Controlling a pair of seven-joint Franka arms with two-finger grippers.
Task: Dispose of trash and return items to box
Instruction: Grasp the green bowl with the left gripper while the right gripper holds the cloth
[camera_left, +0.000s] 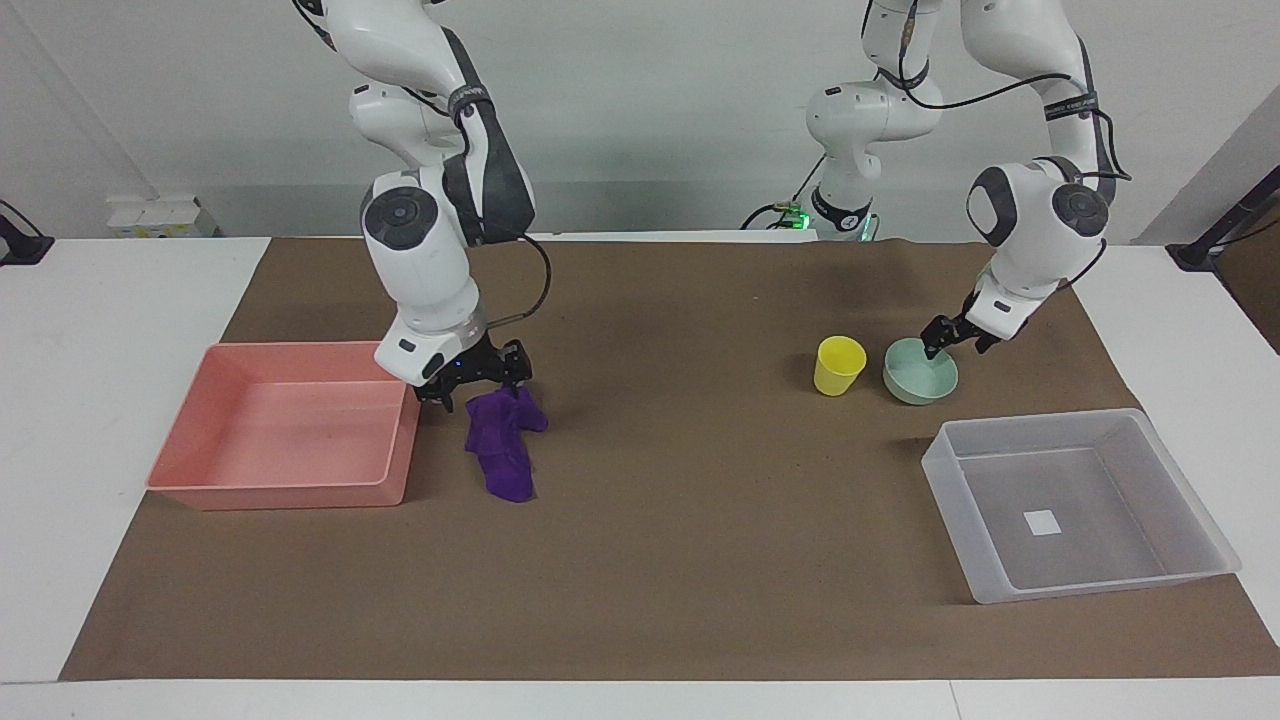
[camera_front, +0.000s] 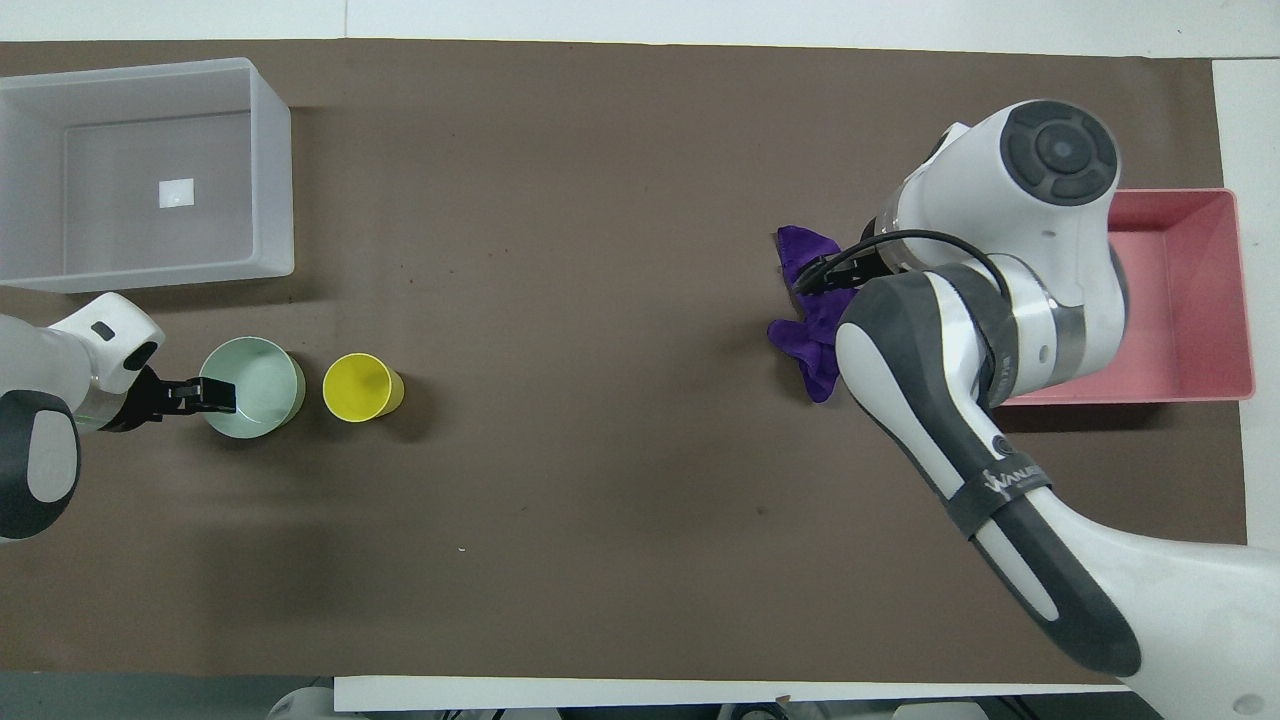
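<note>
Your clear box (camera_left: 1190, 495) sits at the table's corner by the left arm, pink tray (camera_left: 215, 455) at the other end. The soft rag (camera_left: 503, 445) beside the tray will bunch: pinch a fold; right hand (camera_left: 472, 383) spread above it. Light bowl (camera_left: 915, 378) and cup (camera_left: 838, 365): take rims; left hand (camera_left: 955, 338) at the bowl's rim, spread unclear

A rectangular pink plastic tray (camera_left: 285, 425) (camera_front: 1205, 300), open-topped and holding nothing, rests toward the right arm's end of the table. A brown paper sheet (camera_left: 680, 560) (camera_front: 600, 480) covers most of the white tabletop (camera_left: 90, 400), whose bare margins show along the edges.
</note>
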